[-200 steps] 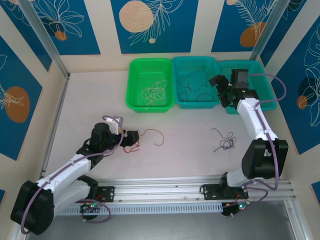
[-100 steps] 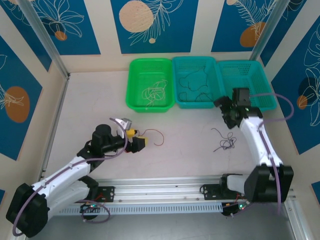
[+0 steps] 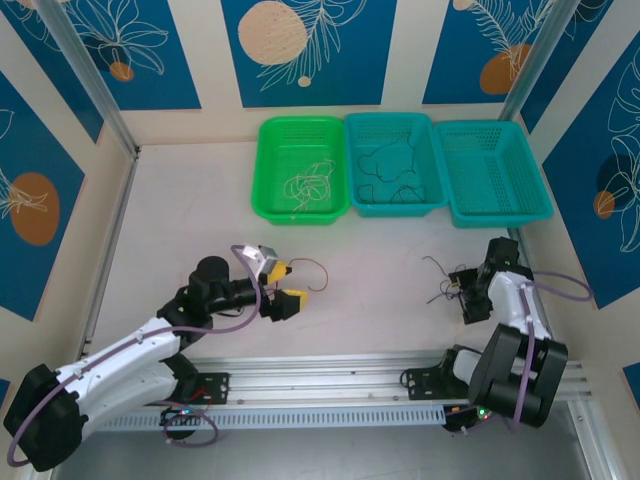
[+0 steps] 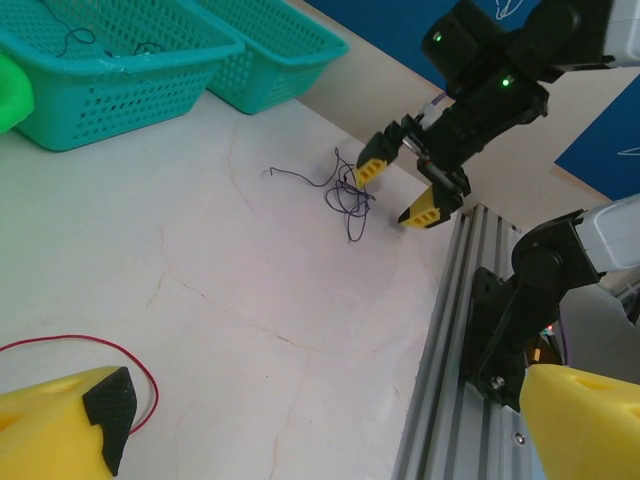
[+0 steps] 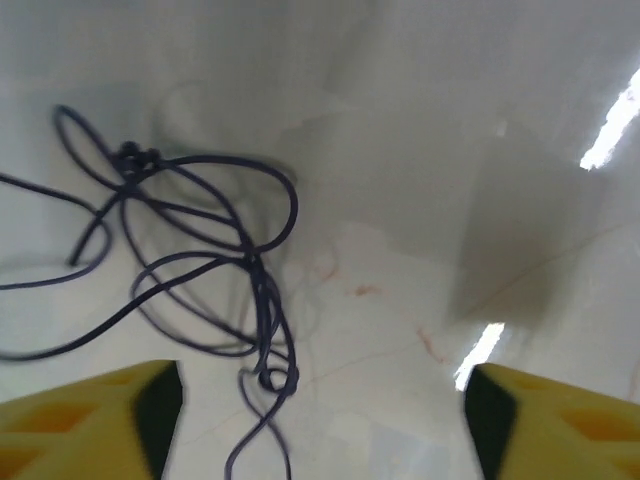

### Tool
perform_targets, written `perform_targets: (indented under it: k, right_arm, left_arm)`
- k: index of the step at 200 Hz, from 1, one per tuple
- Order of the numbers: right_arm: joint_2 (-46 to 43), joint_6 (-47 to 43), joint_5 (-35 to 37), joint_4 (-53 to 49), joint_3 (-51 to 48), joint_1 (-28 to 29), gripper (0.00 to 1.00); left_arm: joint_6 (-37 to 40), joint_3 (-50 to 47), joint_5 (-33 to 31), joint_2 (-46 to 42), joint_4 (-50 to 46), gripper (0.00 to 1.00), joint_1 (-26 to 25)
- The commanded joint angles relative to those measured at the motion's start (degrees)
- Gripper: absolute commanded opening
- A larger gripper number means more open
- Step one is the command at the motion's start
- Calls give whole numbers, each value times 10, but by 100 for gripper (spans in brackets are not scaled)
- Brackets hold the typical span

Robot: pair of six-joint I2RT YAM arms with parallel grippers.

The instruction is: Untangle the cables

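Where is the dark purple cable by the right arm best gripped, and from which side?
Probably where the dark purple cable's loops cross into one narrow bundle, coming straight down from above. It lies flat on the table, so a sideways approach would find little to pinch. The right gripper, jaws open, is close beside it.

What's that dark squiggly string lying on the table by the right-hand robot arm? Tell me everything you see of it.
It is a thin, dark purple wire tangle, thread-like, looped loosely over itself with a small knot-like cluster and one free end trailing away. It lies flat on the pale table, outside the baskets. The right gripper stands open at its edge, and some loops reach between its yellow-tipped fingers. Whether they touch is unclear.
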Motion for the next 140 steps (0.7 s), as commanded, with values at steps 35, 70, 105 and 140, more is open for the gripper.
perform_targets:
  k: [35,70,105,140]
  right_arm:
    - [89,-36,-67,77,12,-2,16]
    - [19,-36,-88,54,33,-1,0]
    - [-109,-29,-123,42,68,29,0]
    - [-172,-73,-169,103,122,119,0]
  left_arm:
    - [35,14,-8,-27,-21,99,-7]
    - [38,13,-16,-33,-28,99,-7]
    - [37,14,-22,-22,-11,99,-7]
    - [36,23,-11,-9,-3,99,-8]
